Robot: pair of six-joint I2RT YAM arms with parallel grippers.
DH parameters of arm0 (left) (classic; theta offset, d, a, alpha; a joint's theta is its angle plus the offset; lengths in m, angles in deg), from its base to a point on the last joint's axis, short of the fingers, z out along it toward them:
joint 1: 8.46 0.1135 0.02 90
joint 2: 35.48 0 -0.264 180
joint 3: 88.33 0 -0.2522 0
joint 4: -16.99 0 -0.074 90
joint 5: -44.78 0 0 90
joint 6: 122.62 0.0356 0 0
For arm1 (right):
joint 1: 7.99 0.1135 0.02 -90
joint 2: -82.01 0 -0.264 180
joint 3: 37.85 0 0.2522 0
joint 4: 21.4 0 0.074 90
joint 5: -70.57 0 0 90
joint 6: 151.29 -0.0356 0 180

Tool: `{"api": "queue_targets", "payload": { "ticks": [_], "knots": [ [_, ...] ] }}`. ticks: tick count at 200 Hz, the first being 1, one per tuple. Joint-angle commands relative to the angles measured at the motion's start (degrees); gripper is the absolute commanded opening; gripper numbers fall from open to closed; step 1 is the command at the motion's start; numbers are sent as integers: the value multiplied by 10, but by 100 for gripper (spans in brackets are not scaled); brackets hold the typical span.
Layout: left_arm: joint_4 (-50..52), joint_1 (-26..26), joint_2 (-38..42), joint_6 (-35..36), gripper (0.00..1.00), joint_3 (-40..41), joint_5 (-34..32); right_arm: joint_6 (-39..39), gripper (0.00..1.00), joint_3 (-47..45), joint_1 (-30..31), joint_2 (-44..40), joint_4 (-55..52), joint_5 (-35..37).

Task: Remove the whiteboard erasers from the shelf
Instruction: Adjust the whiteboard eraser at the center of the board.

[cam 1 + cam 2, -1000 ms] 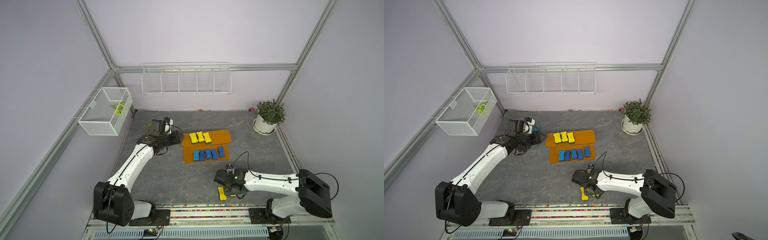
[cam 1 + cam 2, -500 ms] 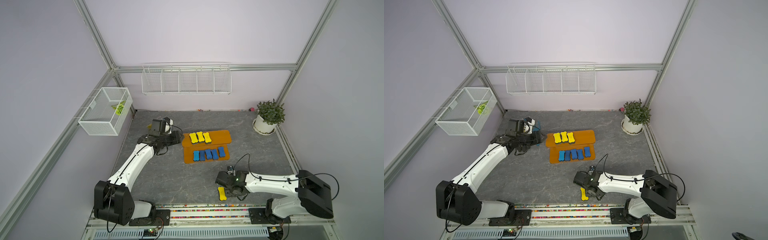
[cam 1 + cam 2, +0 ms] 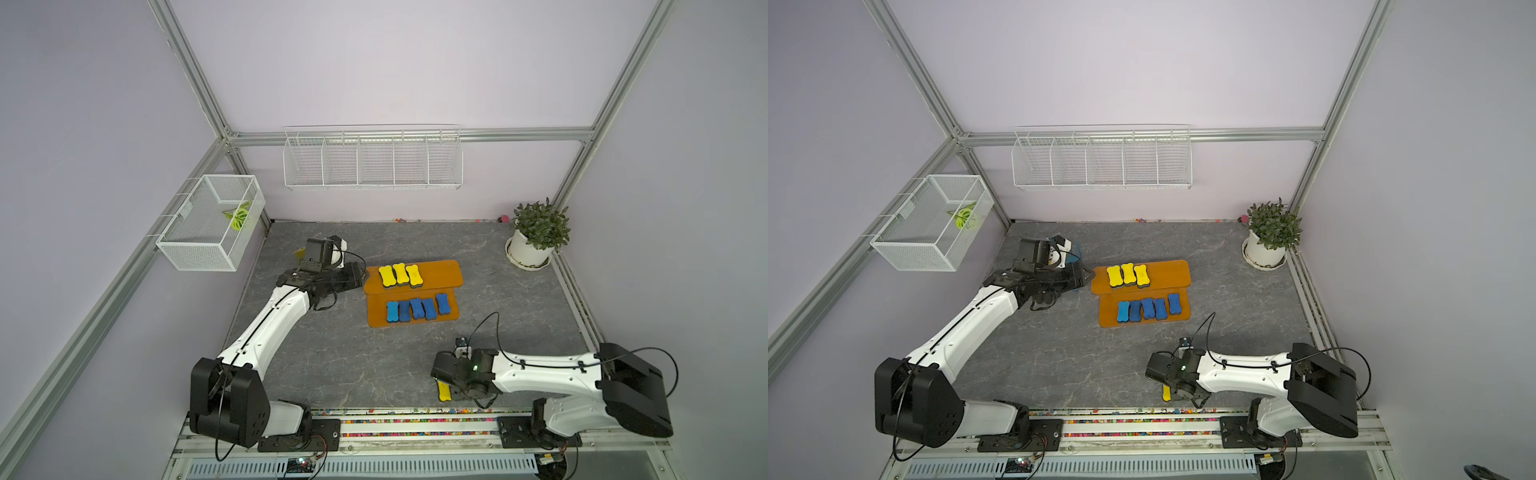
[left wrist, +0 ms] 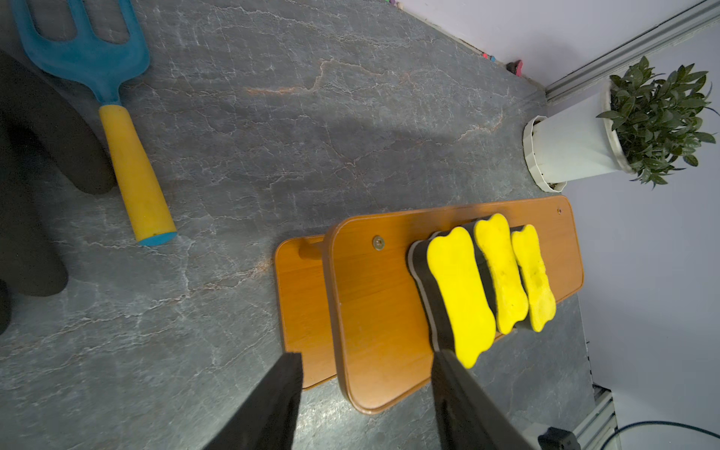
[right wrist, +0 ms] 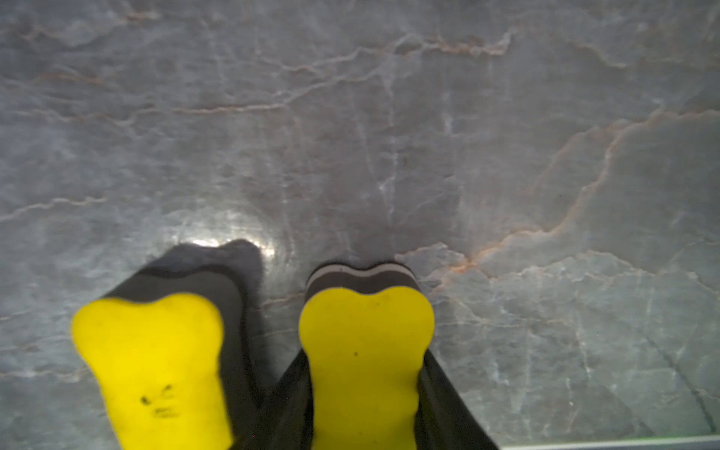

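**Left pincer crowding the yellow row, right pincer low at the front edge**

Your left gripper (image 4: 366, 354) stands open and empty at the end of the orange-brown two-tier wooden shelf (image 4: 374, 296). Three bright yellow bone-shaped foam erasers (image 4: 500, 272) lie on its upper board. One finger of that gripper sits close against the dark flank of the nearest one, and the other hangs near the board's end.

The three lie packed side by side, so I judge there is no gap for a finger behind the first. Close from here and you will likely shove it into its neighbours. You could also tug the light shelf across the grey marbled tabletop (image 3: 332, 353). On the lower board five blue bone-shaped erasers (image 3: 417, 308) wait untouched.

Your right gripper (image 5: 362, 366) is down near the table's front edge. Its fingers flank a yellow eraser (image 5: 366, 323) on both sides. Whether they are pressing it or merely standing beside it, you cannot tell from these views.

A second loose yellow eraser (image 5: 152, 370) lies just beside it. If you swing away carelessly, a finger may catch either one and flick it over the front edge.
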Motion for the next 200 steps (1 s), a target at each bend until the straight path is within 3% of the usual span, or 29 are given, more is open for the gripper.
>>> {"api": "queue_targets", "payload": {
  "ticks": [1,64,111,161,200],
  "knots": [
    [-2,-3,-3,0,58,-8,1,-10,48,-9,3,-15,-30,15],
    [1,-3,-2,-2,58,-10,0,17,59,54,-7,-46,-116,48],
    [18,-3,1,8,52,-16,-6,159,59,168,-95,-67,-125,69],
    [24,-3,-15,18,52,-22,-2,354,58,377,-219,48,-63,11],
    [35,-3,-32,29,54,-28,-6,448,58,525,-266,168,-55,-13]
  ]
}}
